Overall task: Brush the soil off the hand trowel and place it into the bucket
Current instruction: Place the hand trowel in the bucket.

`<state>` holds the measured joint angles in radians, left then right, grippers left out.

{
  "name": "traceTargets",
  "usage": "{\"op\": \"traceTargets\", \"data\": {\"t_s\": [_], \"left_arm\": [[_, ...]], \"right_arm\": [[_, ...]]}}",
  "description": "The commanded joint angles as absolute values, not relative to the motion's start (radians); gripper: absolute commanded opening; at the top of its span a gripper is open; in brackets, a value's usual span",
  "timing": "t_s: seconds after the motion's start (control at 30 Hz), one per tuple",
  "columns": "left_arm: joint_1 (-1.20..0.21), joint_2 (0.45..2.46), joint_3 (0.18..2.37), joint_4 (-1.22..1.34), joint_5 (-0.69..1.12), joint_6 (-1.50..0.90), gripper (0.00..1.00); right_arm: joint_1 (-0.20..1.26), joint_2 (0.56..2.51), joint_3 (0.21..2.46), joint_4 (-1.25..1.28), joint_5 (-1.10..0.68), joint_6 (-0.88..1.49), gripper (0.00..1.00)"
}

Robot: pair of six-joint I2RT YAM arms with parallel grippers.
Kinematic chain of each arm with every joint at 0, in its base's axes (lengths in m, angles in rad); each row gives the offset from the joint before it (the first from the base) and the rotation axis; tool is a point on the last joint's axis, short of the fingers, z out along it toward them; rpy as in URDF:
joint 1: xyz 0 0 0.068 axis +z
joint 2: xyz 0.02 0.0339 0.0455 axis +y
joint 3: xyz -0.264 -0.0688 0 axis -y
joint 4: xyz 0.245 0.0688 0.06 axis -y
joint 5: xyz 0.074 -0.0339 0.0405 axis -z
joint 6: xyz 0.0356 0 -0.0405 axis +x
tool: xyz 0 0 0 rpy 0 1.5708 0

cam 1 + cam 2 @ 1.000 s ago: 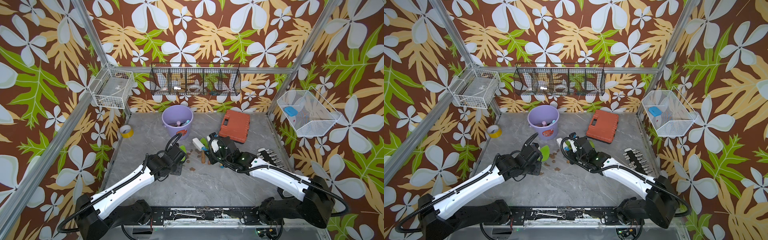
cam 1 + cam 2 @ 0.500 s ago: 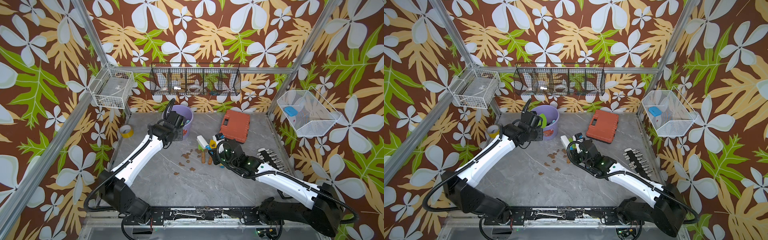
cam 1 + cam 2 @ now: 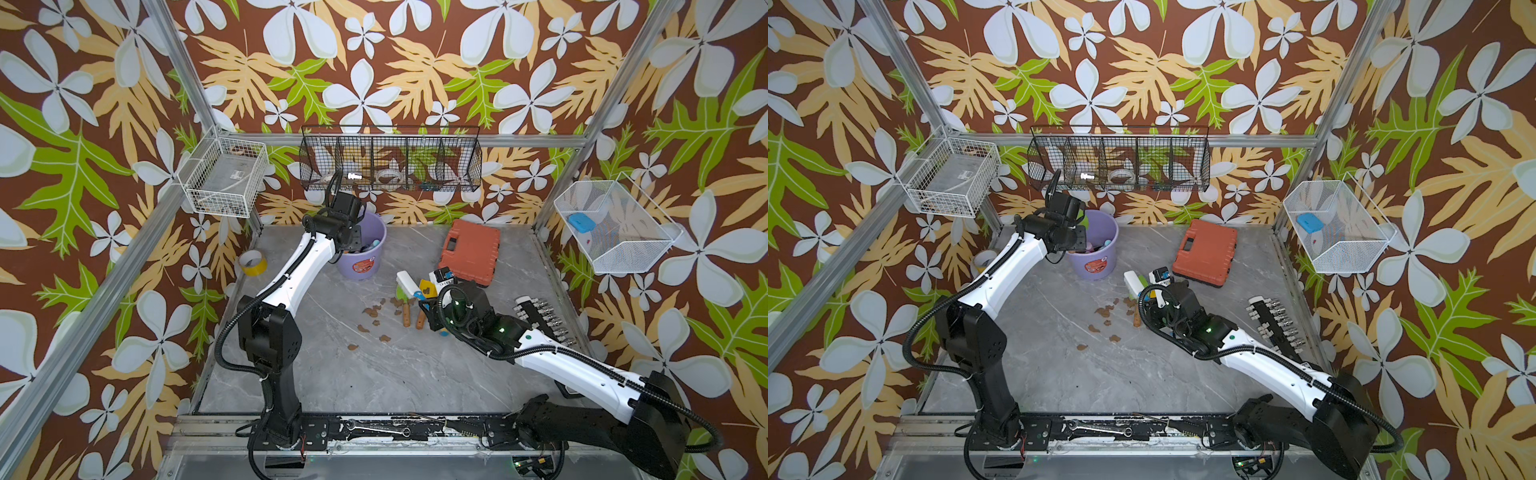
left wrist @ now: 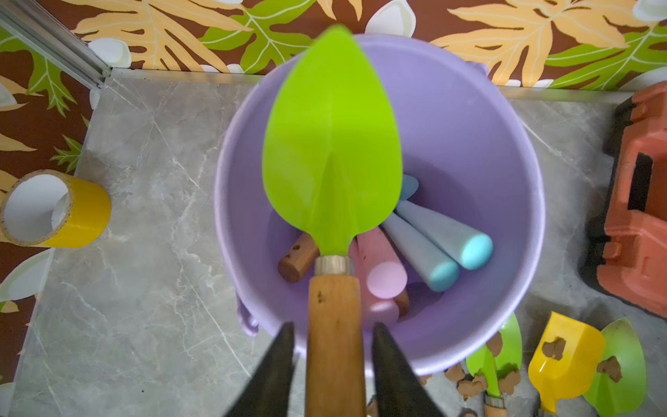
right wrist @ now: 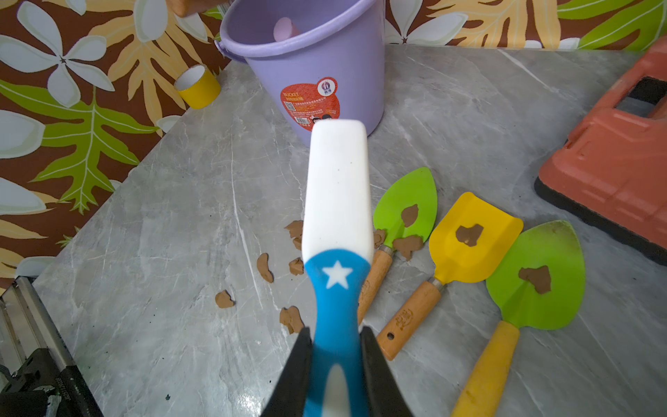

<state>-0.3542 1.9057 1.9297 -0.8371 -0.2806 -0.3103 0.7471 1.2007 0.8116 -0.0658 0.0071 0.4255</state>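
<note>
Three trowels (image 5: 480,260) bearing soil (image 5: 536,278) lie lower right on the surface (image 5: 180,216). A clean green trowel (image 4: 332,144) sits mid-frame over the bucket (image 4: 487,144), left claw (image 4: 334,325) parted beside its handle. Right claw (image 5: 335,330) clamps the brush (image 5: 337,187).

The two top views look from high above the front edge of my table (image 3: 374,374), down and toward the back wall (image 3: 374,83). They stand far enough to hold the whole cell, and they give almost the same picture, only shifted a little sideways. The camera on my left wrist is very near and looks almost straight down into the bucket (image 4: 487,137), past my left gripper (image 4: 332,326). The camera on my right wrist sits low over the table and looks forward along the brush (image 5: 337,187) toward the same bucket. Both wrist views share the bucket, the tape (image 4: 83,216), the case (image 4: 635,245) and the yellow trowel (image 5: 494,252).
</note>
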Motion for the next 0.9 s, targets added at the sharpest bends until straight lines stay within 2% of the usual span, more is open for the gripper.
{"op": "traceTargets", "data": {"t_s": [0.0,0.07,0.17,0.27,0.37,0.47,0.57,0.6,0.67,0.87], "left_arm": [[-0.351,1.935,1.988,-0.876,-0.278,-0.295,0.52],[-0.351,1.942,2.006,-0.887,-0.284,-0.294,0.52],[-0.353,1.890,1.968,-0.878,-0.284,-0.317,0.48],[-0.392,1.742,1.778,-0.757,-0.300,-0.350,0.44],[-0.488,1.576,1.545,-0.625,-0.377,-0.385,0.45],[-0.600,1.455,1.349,-0.528,-0.380,-0.471,0.44],[-0.717,1.370,1.176,-0.396,-0.358,-0.567,0.44],[-0.738,1.352,1.117,-0.335,-0.271,-0.591,0.44],[-0.762,1.349,1.043,-0.256,-0.170,-0.655,0.45],[-0.839,1.517,1.079,-0.212,-0.183,-0.651,0.50]], "right_arm": [[0.748,1.192,0.808,-0.025,0.014,0.421,0.00],[0.747,1.189,0.806,-0.025,0.018,0.424,0.00],[0.747,1.183,0.809,-0.043,0.030,0.420,0.00],[0.744,1.167,0.810,-0.067,0.060,0.423,0.00],[0.736,1.157,0.811,-0.108,0.091,0.432,0.00],[0.702,1.151,0.795,-0.142,0.103,0.450,0.00],[0.660,1.133,0.759,-0.153,0.097,0.474,0.00],[0.649,1.125,0.748,-0.155,0.094,0.481,0.00],[0.643,1.108,0.735,-0.155,0.097,0.488,0.00],[0.642,1.105,0.736,-0.146,0.095,0.498,0.00]]}}
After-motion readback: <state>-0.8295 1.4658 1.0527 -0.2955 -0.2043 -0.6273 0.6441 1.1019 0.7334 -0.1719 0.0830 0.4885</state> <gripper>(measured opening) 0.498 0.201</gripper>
